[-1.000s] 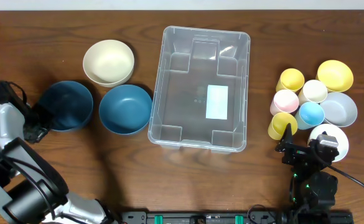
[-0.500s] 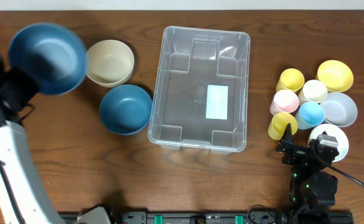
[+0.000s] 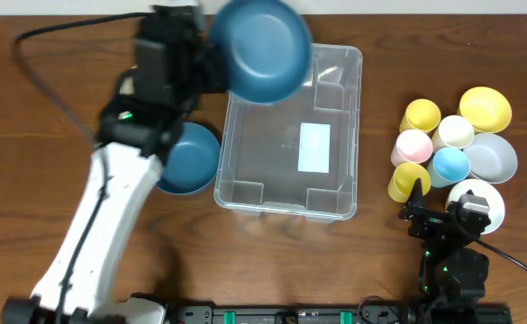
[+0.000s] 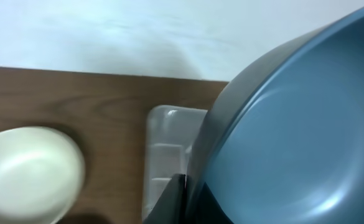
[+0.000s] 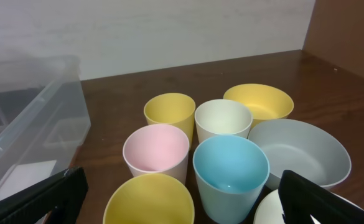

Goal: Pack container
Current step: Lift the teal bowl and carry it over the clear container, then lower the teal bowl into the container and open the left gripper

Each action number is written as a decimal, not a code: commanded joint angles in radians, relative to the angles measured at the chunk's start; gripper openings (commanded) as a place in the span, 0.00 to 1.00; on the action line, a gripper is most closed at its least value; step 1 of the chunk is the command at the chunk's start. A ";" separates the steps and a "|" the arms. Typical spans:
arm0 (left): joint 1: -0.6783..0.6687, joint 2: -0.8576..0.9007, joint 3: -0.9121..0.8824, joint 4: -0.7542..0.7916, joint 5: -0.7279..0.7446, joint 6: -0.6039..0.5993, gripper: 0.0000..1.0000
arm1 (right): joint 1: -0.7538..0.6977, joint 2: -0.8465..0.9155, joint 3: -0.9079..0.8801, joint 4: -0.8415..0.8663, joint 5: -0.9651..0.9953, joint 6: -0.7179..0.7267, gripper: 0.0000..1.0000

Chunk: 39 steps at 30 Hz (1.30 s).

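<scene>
The container point(image 3: 245, 180) is a large clear bin with a white label point(image 3: 314, 147), standing at the table's middle. My left gripper point(image 3: 212, 67) is shut on the rim of a dark blue bowl point(image 3: 258, 49) and holds it tilted in the air over the bin's far left corner. In the left wrist view that bowl point(image 4: 294, 124) fills the right side, with my dark fingers point(image 4: 177, 202) pinching its edge and the bin's corner point(image 4: 166, 143) behind. My right gripper point(image 3: 443, 220) stands open near the cups, with nothing between its fingers point(image 5: 57, 196).
A second dark blue bowl point(image 3: 191, 162) sits left of the bin, partly under my left arm. A cream bowl point(image 4: 29, 171) lies further left. At the right stand several cups point(image 5: 230, 168), a yellow bowl point(image 3: 485, 108), a grey bowl point(image 3: 495, 157) and a white bowl point(image 3: 479, 200).
My left arm has lifted the dark blue bowl off the table's left side and swung it right, to above the bin. The right arm has not moved.
</scene>
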 commanded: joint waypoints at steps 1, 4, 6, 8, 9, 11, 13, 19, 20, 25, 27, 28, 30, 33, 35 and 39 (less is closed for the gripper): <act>-0.065 0.093 0.010 0.053 -0.072 0.022 0.06 | -0.008 -0.002 -0.002 -0.002 0.006 -0.008 0.99; -0.099 0.177 0.010 0.099 -0.094 0.022 0.06 | -0.008 -0.002 -0.002 -0.002 0.006 -0.008 0.99; -0.113 0.235 0.010 0.128 -0.097 0.022 0.06 | -0.008 -0.002 -0.002 -0.002 0.006 -0.008 0.99; -0.123 0.287 0.010 0.148 -0.097 0.022 0.06 | -0.008 -0.002 -0.002 -0.002 0.006 -0.008 0.99; -0.128 0.312 0.010 0.154 -0.097 0.022 0.06 | -0.008 -0.002 -0.002 -0.002 0.006 -0.008 0.99; -0.133 0.348 0.010 0.162 -0.097 0.023 0.06 | -0.008 -0.002 -0.002 -0.002 0.006 -0.008 0.99; -0.135 0.381 0.010 0.170 -0.101 0.026 0.06 | -0.008 -0.002 -0.002 -0.002 0.006 -0.008 0.99; -0.135 0.439 0.010 0.172 -0.157 0.034 0.06 | -0.008 -0.002 -0.002 -0.002 0.006 -0.008 0.99; -0.135 0.448 0.010 0.172 -0.157 0.034 0.06 | -0.008 -0.002 -0.002 -0.002 0.006 -0.008 0.99; -0.136 0.455 0.010 0.174 -0.156 0.033 0.26 | -0.008 -0.002 -0.002 -0.002 0.006 -0.008 0.99; -0.136 0.447 0.010 0.179 -0.156 0.033 0.41 | -0.008 -0.002 -0.002 -0.002 0.006 -0.008 0.99; -0.136 0.439 0.010 0.180 -0.156 0.033 0.43 | -0.008 -0.002 -0.002 -0.002 0.006 -0.008 0.99; -0.136 0.414 0.010 0.179 -0.156 0.034 0.44 | -0.008 -0.002 -0.002 -0.002 0.006 -0.008 0.99; -0.134 0.344 0.010 0.161 -0.158 0.034 0.44 | -0.008 -0.002 -0.002 -0.002 0.006 -0.008 0.99; -0.134 0.284 0.010 0.129 -0.183 0.033 0.44 | -0.008 -0.002 -0.002 -0.001 0.006 -0.008 0.99; -0.114 0.130 0.010 -0.033 -0.327 0.024 0.44 | -0.008 -0.002 -0.002 -0.002 0.006 -0.008 0.99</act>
